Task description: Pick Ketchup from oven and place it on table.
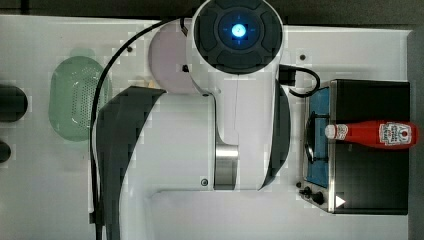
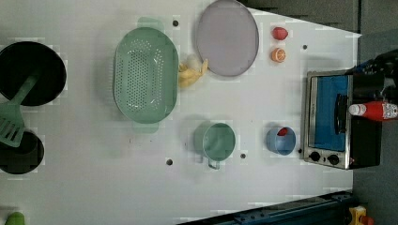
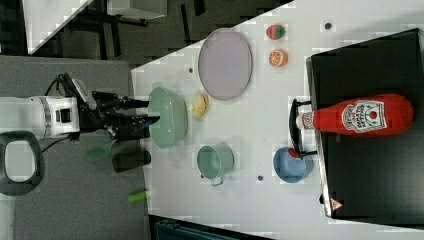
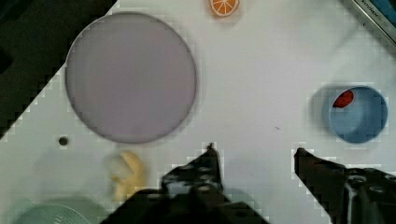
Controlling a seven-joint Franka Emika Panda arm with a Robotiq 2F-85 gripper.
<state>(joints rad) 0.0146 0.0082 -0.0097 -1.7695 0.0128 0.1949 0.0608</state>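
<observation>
Slim glossy red Ketchup bottle, white cap, lying flat on matte black top of boxy oven, cap overhanging the handle side. Gripper empty, dark fingers spread apart above smooth white table, between round lavender plate and blue cup. Perforated green colander well apart from the oven.

grey floor, blue rail

The Ketchup lies on top of the oven, which stands at the right view's right on the counter.
</observation>
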